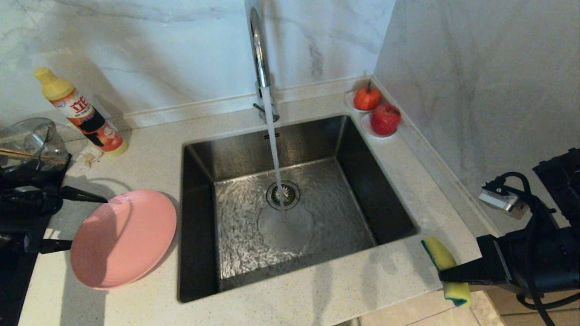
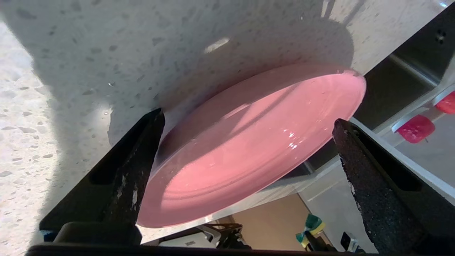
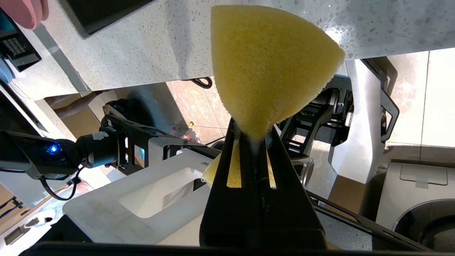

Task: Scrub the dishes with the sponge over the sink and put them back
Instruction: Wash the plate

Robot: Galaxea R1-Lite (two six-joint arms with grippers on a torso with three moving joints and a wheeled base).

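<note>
The pink plate (image 1: 123,238) lies flat on the counter just left of the sink (image 1: 317,136). My left gripper (image 1: 88,222) stands open at the plate's left rim, one finger on each side of that rim. In the left wrist view the plate (image 2: 249,149) fills the gap between the two black fingers (image 2: 138,170) of the left gripper (image 2: 249,119). My right gripper (image 1: 446,271) hangs over the counter's front right corner, shut on the waist of the yellow sponge (image 1: 437,253). The right wrist view shows the sponge (image 3: 270,64) fanning out beyond the right gripper (image 3: 253,137).
Water runs from the chrome tap (image 1: 258,50) onto the drain strainer (image 1: 282,194). A detergent bottle (image 1: 79,113) and a clear glass bowl (image 1: 27,140) stand at the back left. Two red fruits (image 1: 385,118) on small saucers sit by the right wall.
</note>
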